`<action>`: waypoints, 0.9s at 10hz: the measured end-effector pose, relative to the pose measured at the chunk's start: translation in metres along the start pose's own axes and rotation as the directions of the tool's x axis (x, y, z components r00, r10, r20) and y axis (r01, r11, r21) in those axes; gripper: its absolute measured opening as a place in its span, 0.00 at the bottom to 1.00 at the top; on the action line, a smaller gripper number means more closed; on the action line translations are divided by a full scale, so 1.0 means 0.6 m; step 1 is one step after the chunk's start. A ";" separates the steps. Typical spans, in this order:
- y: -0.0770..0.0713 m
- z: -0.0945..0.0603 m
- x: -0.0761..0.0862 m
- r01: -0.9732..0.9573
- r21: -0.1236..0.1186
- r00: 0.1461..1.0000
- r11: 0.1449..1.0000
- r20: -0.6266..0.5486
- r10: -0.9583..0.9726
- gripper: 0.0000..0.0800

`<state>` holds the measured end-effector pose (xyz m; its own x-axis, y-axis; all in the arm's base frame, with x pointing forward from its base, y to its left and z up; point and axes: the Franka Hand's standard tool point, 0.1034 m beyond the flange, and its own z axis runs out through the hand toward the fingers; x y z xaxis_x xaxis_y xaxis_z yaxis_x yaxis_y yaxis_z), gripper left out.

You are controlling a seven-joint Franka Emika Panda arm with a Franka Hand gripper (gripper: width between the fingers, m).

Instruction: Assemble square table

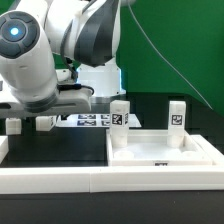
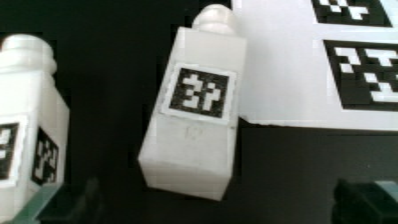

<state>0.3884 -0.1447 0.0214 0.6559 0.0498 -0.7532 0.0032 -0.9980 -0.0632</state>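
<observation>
- White plastic border rail (image 1: 60,182) runs along the near edge of the black table (image 1: 60,148); it is judged to be a stop for bracing parts.
- Square table top (image 1: 160,152), rim upward, lies near the camera on the exterior view's right, set close against the rail, probably so that it cannot slide while legs are fitted.
- Two upright legs (image 1: 120,115) (image 1: 177,114) stand at the far corners of the top with their tags facing the camera. They appear to be fitted already, though the joints cannot be seen.
- Loose leg (image 2: 192,115) lies flat farther back on the exterior view's left, its peg end pointing toward the marker board. A second leg (image 2: 25,120) lies beside it, apart from it.
- Marker board (image 2: 347,60) lies flat just beside the loose leg's peg end.
- Gripper (image 2: 210,205) hangs above the loose leg with its jaws spread wide and holds nothing. Its dark fingertips (image 2: 365,197) show either side of the leg's blunt end, which suggests it is placed to straddle that leg for a pick-up.
</observation>
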 end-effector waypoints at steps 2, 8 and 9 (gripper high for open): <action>-0.005 0.009 0.002 -0.015 -0.002 1.000 1.000 0.008 0.015 0.81; -0.003 0.049 -0.007 -0.051 0.002 0.998 0.999 0.043 0.051 0.81; -0.002 0.052 -0.008 -0.052 0.003 0.998 0.999 0.044 0.052 0.81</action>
<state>0.3617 -0.1423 0.0050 0.6213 -0.0004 -0.7836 -0.0334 -0.9991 -0.0260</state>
